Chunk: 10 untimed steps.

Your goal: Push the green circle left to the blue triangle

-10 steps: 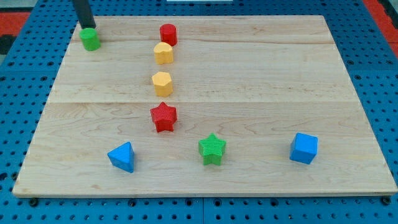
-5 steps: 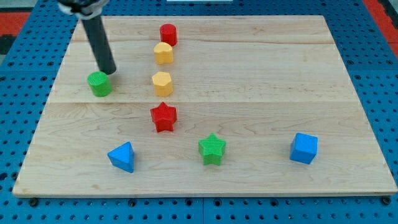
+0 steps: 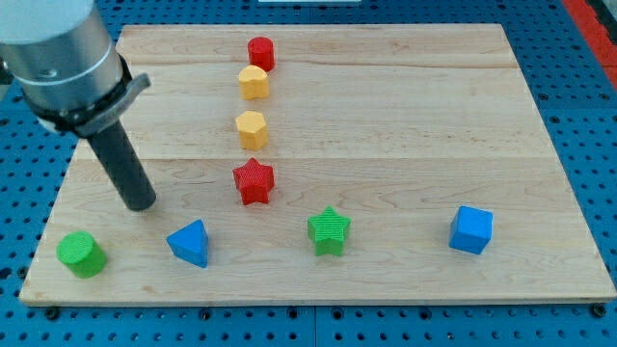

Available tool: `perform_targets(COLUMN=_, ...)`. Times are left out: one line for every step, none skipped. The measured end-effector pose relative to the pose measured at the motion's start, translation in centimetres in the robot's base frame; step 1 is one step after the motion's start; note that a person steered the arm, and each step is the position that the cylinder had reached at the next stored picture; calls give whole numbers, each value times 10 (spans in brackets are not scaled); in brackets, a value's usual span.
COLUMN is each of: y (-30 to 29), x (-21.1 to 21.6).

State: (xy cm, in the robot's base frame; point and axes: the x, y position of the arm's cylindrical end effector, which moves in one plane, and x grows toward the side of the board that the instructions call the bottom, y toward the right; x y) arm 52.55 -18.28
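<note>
The green circle (image 3: 80,253) rests at lower left, left of the blue triangle (image 3: 189,242) — placement looks complete — with the jawless tip (image 3: 142,204) above, between them, next needing only withdrawal.

A light wooden board (image 3: 405,125) lies on a blue perforated table (image 3: 598,145). On the board, a column runs near the middle-left: a red cylinder-like block (image 3: 260,52) at the view's top, below it a yellow block (image 3: 254,82), then another yellow block (image 3: 251,128), then a red star (image 3: 254,180). Along the view's bottom edge stand a green circle (image 3: 80,253) at the left corner, a blue triangle (image 3: 189,242) near it but apart, a green star (image 3: 329,230), and a blue cube (image 3: 470,229) at the right
</note>
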Motion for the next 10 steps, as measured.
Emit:
perform_targets(y=23, x=44)
perform_targets(y=19, x=92)
perform_targets(y=-15, x=89)
perform_targets(y=-22, x=93)
perform_targets(y=-56, x=93)
perform_targets(y=-103, x=88)
perform_targets(y=-80, x=68)
perform_targets(y=-63, x=63)
perform_targets(y=-61, x=80)
perform_targets(y=-37, x=92)
